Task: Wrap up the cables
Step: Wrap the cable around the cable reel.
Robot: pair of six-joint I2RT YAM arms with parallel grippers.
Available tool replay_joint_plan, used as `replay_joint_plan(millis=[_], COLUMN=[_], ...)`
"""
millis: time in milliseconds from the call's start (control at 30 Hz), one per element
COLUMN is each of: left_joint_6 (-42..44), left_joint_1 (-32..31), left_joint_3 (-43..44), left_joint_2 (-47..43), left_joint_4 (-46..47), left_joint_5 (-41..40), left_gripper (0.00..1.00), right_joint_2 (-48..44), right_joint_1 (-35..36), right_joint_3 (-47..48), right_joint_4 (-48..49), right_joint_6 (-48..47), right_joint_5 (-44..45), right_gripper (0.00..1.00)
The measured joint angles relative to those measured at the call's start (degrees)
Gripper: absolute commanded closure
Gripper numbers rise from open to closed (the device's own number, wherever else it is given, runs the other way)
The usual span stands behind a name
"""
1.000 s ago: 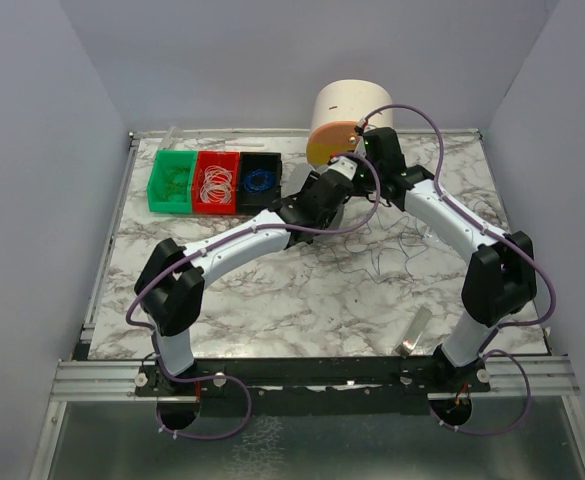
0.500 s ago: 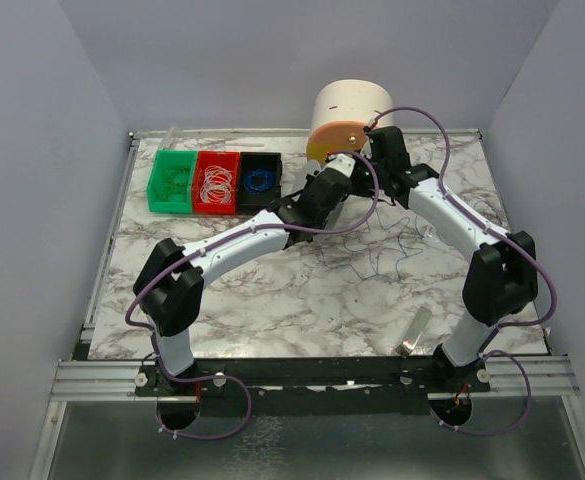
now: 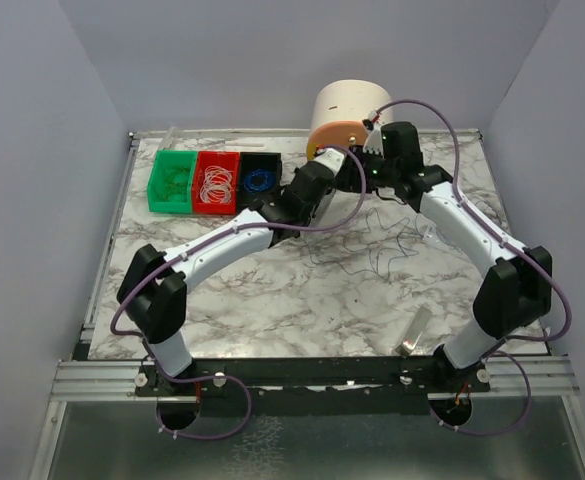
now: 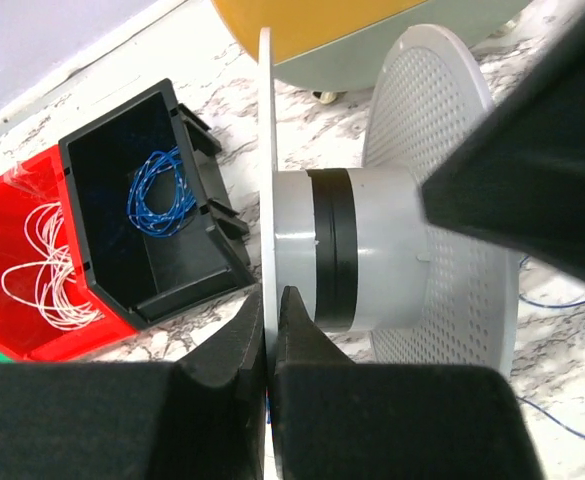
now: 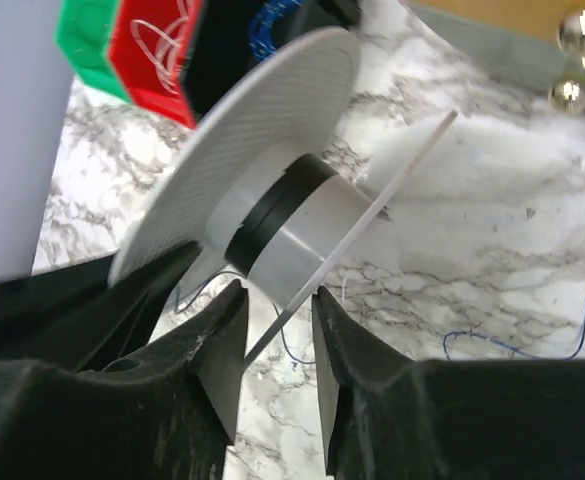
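The wire is in two parts. A dark band of it is wound on the hub [image 4: 392, 250] of a white spool [image 5: 292, 235], shown as a black ring [image 4: 334, 250] beside the thin flange [image 4: 266, 150]. The rest lies in loose squiggles [image 3: 372, 255] on the marble table [image 3: 272, 300], near and right of the two grippers.

The spool is held off the table at the far middle, between the two wrists, with its perforated flange [image 4: 442, 120] on the other side of the hub.

The step looks like a change of hold so that the spool can be turned and take up more wire. To do it well, one gripper should carry the spool steadily while the other takes a fresh hold further round the rim. The flange is thin and may flex, so the pinch should sit well in from the edge. The trailing strand should be left free to feed onto the hub beside the wound band, not across a flange.

The left gripper [image 4: 272, 305] has its fingers pressed together on the edge of the thin flange, and appears to carry the spool. The right gripper [image 5: 275, 300] has its fingers parted on either side of the other flange. A gap shows on each side, so it straddles the rim without clamping it.
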Motion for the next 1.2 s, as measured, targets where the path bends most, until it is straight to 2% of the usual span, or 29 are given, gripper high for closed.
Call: replay_joint_plan(millis=[333, 667, 967, 1200], left_joint_6=[-0.5, 1.1, 1.1, -1.4], left_joint_1=[12.3, 12.3, 12.3, 12.5], left_joint_3=[-0.5, -2.8, -2.9, -2.8], left_joint_2=[-1.5, -6.1, -6.1, -4.2], left_joint_4=[-4.9, -7.3, -7.4, -7.6], left_joint_5=[19.8, 38.1, 39.6, 33.0], left_gripper=[1.00, 1.00, 1.00, 1.00], right_joint_2=[-11.4, -14.5, -19.9, -19.9], right_joint_1=[-2.4, -2.5, -2.5, -2.5], right_joint_3=[-7.0, -13.7, -21.8, -23.5], right_joint_4=[10.2, 12.9, 14.0, 8.3], right_joint_6=[-12.7, -29.5, -43.6, -60.0], right_joint_5=[-9.7, -21.6, -27.2, -39.0], right_gripper=[0.51, 0.49, 0.46, 0.49])
